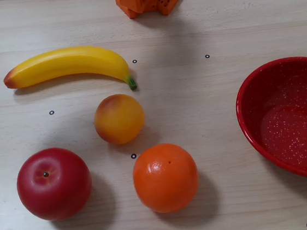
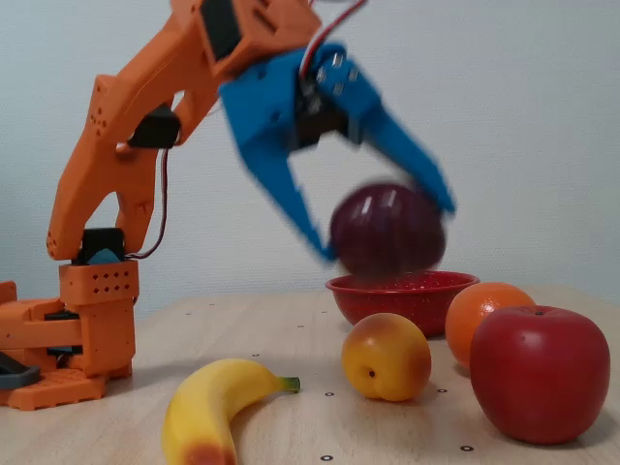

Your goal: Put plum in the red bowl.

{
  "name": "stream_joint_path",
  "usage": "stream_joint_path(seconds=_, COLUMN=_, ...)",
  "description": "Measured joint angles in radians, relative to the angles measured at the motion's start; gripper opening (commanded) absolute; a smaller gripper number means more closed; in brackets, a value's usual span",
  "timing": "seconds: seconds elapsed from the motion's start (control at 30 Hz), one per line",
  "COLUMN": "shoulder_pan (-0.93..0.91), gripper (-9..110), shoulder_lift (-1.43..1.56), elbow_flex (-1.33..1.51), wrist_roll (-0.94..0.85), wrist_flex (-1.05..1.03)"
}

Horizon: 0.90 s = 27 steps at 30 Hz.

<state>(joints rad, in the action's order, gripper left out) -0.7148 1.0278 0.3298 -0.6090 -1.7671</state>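
My gripper (image 2: 387,228) pinches one plum (image 2: 387,230) in the air. Left of the one red bowl (image 1: 286,120) lie one banana (image 1: 68,65), peach (image 1: 119,118), orange (image 1: 165,177) and apple (image 1: 53,183).

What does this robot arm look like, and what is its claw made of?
In the fixed view, the arm is chunky orange plastic with black motor blocks, on a perforated orange base. The claw has two long, tapering blue fingers. Red, white and black wires loop along it.
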Motion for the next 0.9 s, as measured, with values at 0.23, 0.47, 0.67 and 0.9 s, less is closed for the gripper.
stream_joint_path(seconds=0.23, shoulder_pan=0.12, gripper=0, shoulder_lift=0.16, elbow_flex=0.1, wrist_roll=0.077, wrist_flex=-0.002)
stream_joint_path(seconds=0.47, shoulder_pan=0.195, gripper=0, shoulder_lift=0.268, elbow_flex=0.241, wrist_roll=0.13, wrist_flex=-0.002)
stream_joint_path(seconds=0.67, shoulder_pan=0.259, gripper=0, shoulder_lift=0.42, elbow_flex=0.367, wrist_roll=0.163, wrist_flex=-0.002)
stream_joint_path(seconds=0.9, shoulder_pan=0.29, gripper=0, shoulder_lift=0.554, elbow_flex=0.618, wrist_roll=0.192, wrist_flex=0.058)
